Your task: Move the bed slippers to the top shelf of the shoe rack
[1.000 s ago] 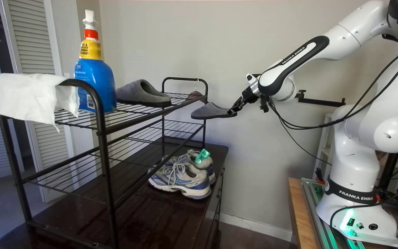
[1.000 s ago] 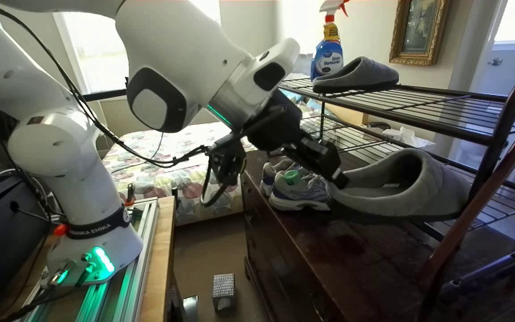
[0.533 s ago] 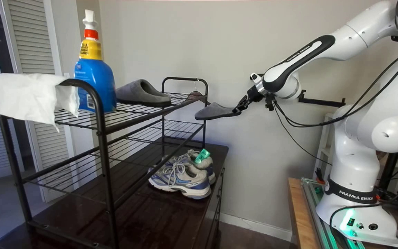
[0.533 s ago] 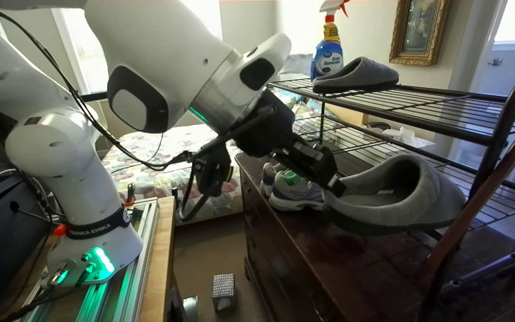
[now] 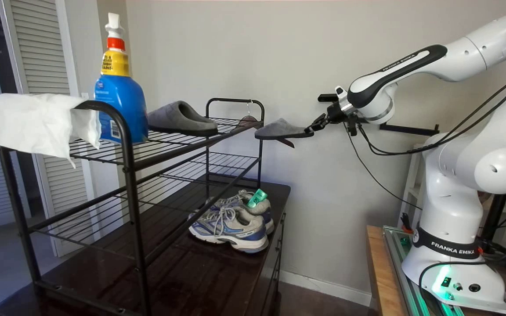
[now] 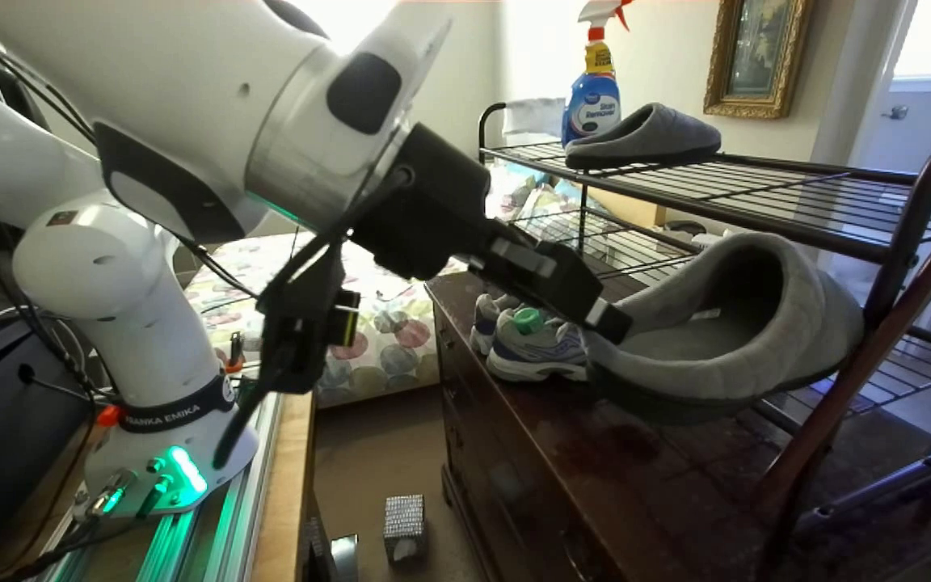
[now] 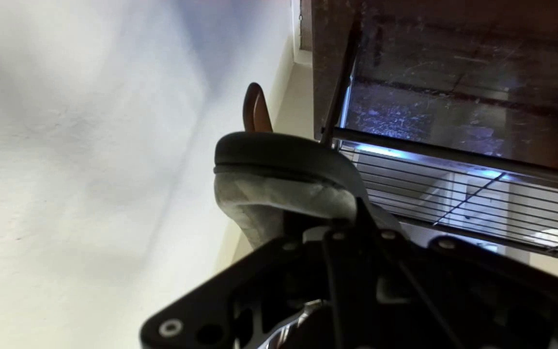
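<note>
One grey bed slipper (image 5: pixel 180 118) rests on the top shelf (image 6: pixel 805 190) of the black shoe rack (image 5: pixel 133 210), beside a spray bottle. Its mate, another grey slipper (image 5: pixel 281 130), hangs in the air just off the rack's end rail, roughly level with that shelf. My gripper (image 5: pixel 310 129) is shut on this slipper's edge. In an exterior view the held slipper (image 6: pixel 724 339) shows its wide opening, and the fingertips (image 6: pixel 612 322) pinch its rim. The wrist view has the slipper (image 7: pixel 279 189) beyond the dark gripper (image 7: pixel 330 218); one finger is partly hidden.
A blue spray bottle (image 5: pixel 121 105) and white cloth (image 5: pixel 42 123) occupy the shelf's far end. Laced sneakers (image 5: pixel 235 224) sit on the dark dresser top (image 6: pixel 595 453) below. A reddish-brown strip (image 6: pixel 845 356) hangs at the rack's end, close to the held slipper.
With the slipper in its grip, my gripper has drawn back from the rack's end and risen slightly. The brown strip now shows beneath the slipper. The shelved slipper has stayed put.
</note>
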Controlling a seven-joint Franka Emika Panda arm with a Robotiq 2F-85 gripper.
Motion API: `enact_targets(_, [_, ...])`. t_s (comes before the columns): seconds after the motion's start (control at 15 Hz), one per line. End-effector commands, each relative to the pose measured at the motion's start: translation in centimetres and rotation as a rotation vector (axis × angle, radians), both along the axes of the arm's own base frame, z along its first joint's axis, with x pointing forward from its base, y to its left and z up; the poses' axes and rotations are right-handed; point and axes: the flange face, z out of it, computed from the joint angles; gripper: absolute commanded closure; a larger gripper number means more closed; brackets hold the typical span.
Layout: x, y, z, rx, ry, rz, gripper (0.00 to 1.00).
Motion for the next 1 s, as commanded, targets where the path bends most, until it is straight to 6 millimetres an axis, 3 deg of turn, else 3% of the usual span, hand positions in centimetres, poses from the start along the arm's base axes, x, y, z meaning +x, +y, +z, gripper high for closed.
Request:
enact_targets(0.0, [-2.9,-1.7,2.0,0.011,-0.110,-0.005,0.99])
enact_targets(0.27, [-5.8,-3.3,3.4,-0.013,-0.187,-0.017,0.99])
enact_targets(0.6, [-8.7,-3.8,5.3,-0.025,-0.208,-0.013,0.99])
enact_targets(0.8, [-8.9,-2.7,6.3,-0.041,-0.177,0.002,0.99])
enact_targets(0.93, [-8.5,-2.4,8.0,-0.065,-0.171,0.006,0.99])
